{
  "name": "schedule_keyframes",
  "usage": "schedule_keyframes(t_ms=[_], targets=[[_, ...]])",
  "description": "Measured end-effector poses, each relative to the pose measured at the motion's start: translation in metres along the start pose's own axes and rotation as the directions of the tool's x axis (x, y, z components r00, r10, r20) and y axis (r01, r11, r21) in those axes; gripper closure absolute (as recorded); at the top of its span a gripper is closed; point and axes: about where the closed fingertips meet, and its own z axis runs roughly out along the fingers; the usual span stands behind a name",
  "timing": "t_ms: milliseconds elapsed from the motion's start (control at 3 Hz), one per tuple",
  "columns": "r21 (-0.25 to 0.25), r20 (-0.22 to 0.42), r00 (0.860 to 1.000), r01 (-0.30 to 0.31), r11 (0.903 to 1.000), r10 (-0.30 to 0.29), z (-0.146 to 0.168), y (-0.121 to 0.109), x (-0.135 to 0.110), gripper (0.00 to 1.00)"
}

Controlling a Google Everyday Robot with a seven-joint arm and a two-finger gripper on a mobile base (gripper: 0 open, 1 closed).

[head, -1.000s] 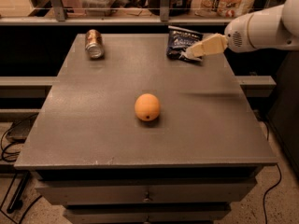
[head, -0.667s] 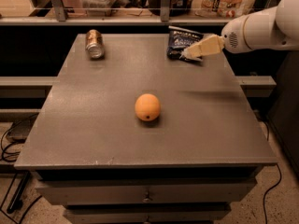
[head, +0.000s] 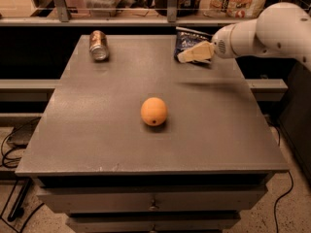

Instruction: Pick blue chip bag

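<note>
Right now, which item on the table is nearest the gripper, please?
The blue chip bag, far right: the gripper overlaps it, whereas the orange sits centrally and the can far left.

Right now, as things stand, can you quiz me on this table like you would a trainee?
1. True or false: the robot's beige claw is at the crinkled dark-blue foil chip bag, far right on the grey table.
2. What lies at the far left? A) a metal drink can on its side B) an upright glass bottle C) a mug
3. Fill in: the round ___ fruit sits mid-table.
Key: 1 true; 2 A; 3 orange.
</note>
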Motion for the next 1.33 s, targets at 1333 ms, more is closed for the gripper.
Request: schedule_keyframes(t_ms=[1333], targets=[[0.003, 0.015, 0.996, -0.091, 0.9958, 0.091, 0.070, -0.039, 0.014, 0.38]])
